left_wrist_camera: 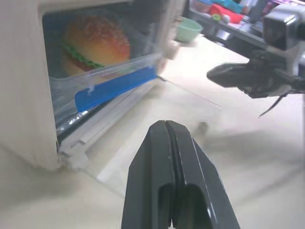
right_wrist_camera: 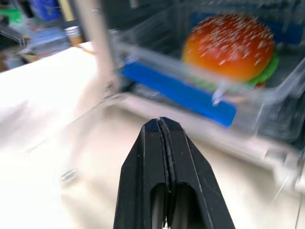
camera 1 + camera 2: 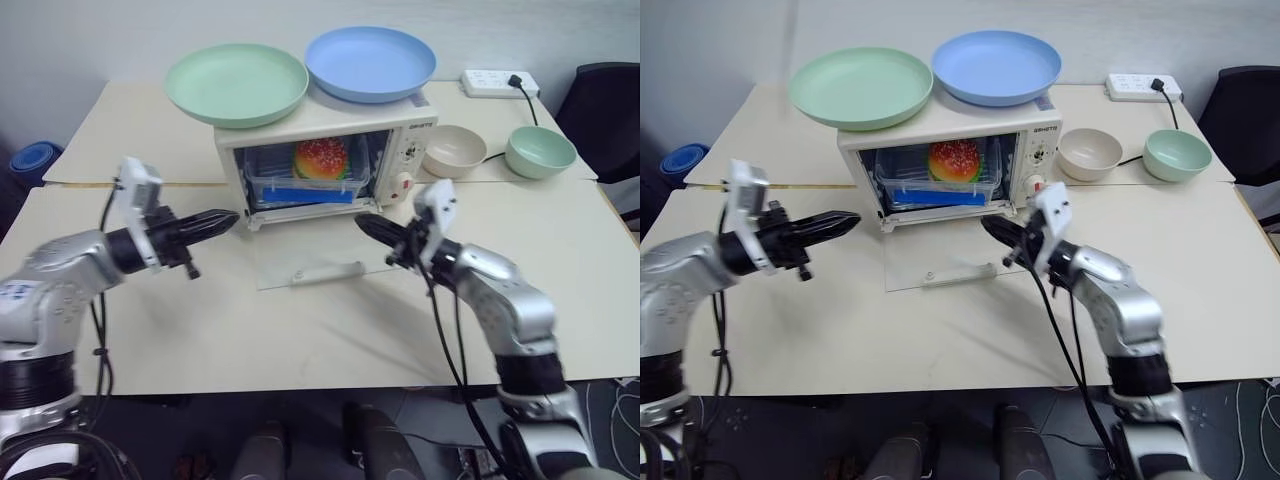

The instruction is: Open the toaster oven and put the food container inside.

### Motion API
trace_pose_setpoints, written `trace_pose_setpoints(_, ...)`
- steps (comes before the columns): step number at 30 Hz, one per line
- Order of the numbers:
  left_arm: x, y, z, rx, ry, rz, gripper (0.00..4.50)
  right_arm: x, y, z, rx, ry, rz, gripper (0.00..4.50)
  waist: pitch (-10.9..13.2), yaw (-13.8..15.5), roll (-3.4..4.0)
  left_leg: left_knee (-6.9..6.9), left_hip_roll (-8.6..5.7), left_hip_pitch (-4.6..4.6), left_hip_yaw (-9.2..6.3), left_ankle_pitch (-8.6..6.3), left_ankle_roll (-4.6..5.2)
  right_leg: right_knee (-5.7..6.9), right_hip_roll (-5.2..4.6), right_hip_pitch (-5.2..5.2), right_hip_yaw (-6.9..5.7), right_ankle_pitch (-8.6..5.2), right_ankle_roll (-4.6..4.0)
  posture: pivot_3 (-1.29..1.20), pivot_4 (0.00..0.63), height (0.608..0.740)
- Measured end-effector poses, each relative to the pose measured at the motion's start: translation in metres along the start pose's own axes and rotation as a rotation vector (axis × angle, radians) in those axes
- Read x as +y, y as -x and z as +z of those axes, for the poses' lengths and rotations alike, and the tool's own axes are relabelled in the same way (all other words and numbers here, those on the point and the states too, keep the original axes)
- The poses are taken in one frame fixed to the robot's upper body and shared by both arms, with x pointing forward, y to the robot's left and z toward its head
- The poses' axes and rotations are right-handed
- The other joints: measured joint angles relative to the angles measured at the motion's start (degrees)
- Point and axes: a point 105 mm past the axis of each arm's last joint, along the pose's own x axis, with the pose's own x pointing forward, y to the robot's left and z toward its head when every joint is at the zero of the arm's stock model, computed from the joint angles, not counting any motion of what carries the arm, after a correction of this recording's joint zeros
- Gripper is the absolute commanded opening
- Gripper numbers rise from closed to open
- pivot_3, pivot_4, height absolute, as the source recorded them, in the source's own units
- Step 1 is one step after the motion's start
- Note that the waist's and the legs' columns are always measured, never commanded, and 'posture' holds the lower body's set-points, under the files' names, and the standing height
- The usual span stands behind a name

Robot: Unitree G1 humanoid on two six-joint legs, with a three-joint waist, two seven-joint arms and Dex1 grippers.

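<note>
The cream-white toaster oven [image 3: 412, 150] stands at the middle of the table with its glass door [image 3: 310, 255] folded down flat onto the tabletop. Inside sits the food container [image 3: 300, 185], a clear tray with a blue clip [image 1: 114, 88] and a toy hamburger [image 3: 320, 157]. My left gripper [image 3: 225, 220] is shut and empty, hovering just off the oven's left front corner. My right gripper [image 3: 365, 222] is also shut and empty, above the door's right edge. Both point inward at the opening, and the wrist views look at the tray over shut fingers [image 1: 166, 138] [image 2: 159, 138].
A green plate [image 3: 237, 84] and a blue plate [image 3: 370, 62] rest on top of the oven. A beige bowl [image 3: 453, 150] and a green bowl [image 3: 540, 151] stand to its right, with a power strip [image 3: 499, 82] behind them. A black chair [image 3: 605, 100] is at the far right.
</note>
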Motion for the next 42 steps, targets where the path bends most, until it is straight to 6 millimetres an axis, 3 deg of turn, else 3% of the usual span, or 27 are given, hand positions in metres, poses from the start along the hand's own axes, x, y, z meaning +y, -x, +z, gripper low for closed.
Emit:
trace_pose_setpoints(4,-0.008,0.028,0.004,0.071,0.001,-0.030,1.48,0.012,0.027,-0.022,0.105,-0.049,-0.008,0.00,0.0,-0.2,0.00,0.02,-0.02,0.14,0.14,0.03,0.04,0.11,0.05,0.05,-0.03,-0.06,-0.08,0.00,0.150,0.740)
trace_pose_setpoints(7,-0.012,0.039,0.003,0.121,-0.005,-0.058,2.39,0.010,0.034,-0.034,0.140,-0.075,-0.056,0.00,0.0,-0.3,0.00,0.00,0.06,0.20,0.30,0.04,0.06,0.12,0.15,0.03,-0.02,-0.10,-0.14,0.00,0.150,0.740)
trace_pose_setpoints(14,-0.013,0.048,0.009,0.127,-0.040,-0.066,4.47,-0.003,0.022,-0.062,0.164,-0.113,-0.177,0.00,0.0,-0.2,0.00,-0.01,0.08,0.15,0.29,0.03,0.05,0.12,0.13,-0.01,-0.02,-0.09,-0.12,0.00,0.150,0.740)
trace_pose_setpoints(19,-0.007,0.048,0.010,0.137,-0.105,-0.012,4.47,-0.011,-0.002,-0.073,0.147,-0.112,-0.191,0.00,0.0,-0.2,0.00,-0.02,0.07,0.14,0.28,0.03,0.04,0.17,0.11,-0.07,-0.01,-0.07,-0.10,0.00,0.150,0.740)
trace_pose_setpoints(24,-0.006,0.047,0.013,0.130,-0.114,-0.008,4.47,-0.022,-0.016,-0.063,0.095,-0.084,-0.201,0.00,0.0,-0.2,0.00,-0.02,0.06,0.13,0.26,0.02,0.02,0.19,0.07,-0.08,-0.01,-0.06,-0.08,0.00,0.150,0.740)
trace_pose_setpoints(28,-0.004,0.047,0.016,0.121,-0.121,0.004,4.47,-0.026,-0.016,-0.024,-0.037,-0.099,-0.166,0.00,0.0,-0.2,0.03,-0.03,0.05,0.09,0.21,0.02,0.02,0.21,0.05,-0.10,0.00,-0.06,-0.08,0.00,0.150,0.740)
trace_pose_setpoints(33,-0.002,0.048,0.016,0.115,-0.118,0.014,4.47,-0.033,0.007,0.060,-0.232,-0.044,-0.122,0.00,0.0,-0.2,0.05,-0.02,0.07,0.09,0.17,0.01,0.02,0.21,0.04,-0.09,0.01,-0.06,-0.08,0.00,0.150,0.740)
trace_pose_setpoints(36,0.001,0.049,0.015,0.111,-0.113,0.022,4.47,-0.038,0.025,0.079,-0.215,-0.001,-0.109,0.00,0.0,-0.1,0.05,-0.06,0.07,0.07,0.09,0.01,0.02,0.17,0.04,-0.08,0.01,-0.08,-0.12,0.00,0.150,0.740)
trace_pose_setpoints(42,0.003,0.052,0.015,0.104,-0.122,0.026,4.50,-0.045,0.068,0.076,-0.054,0.003,-0.056,1.83,0.0,0.0,0.05,-0.01,0.02,0.03,0.21,-0.02,0.09,0.14,0.01,-0.06,-0.01,-0.08,-0.10,0.00,0.150,0.740)
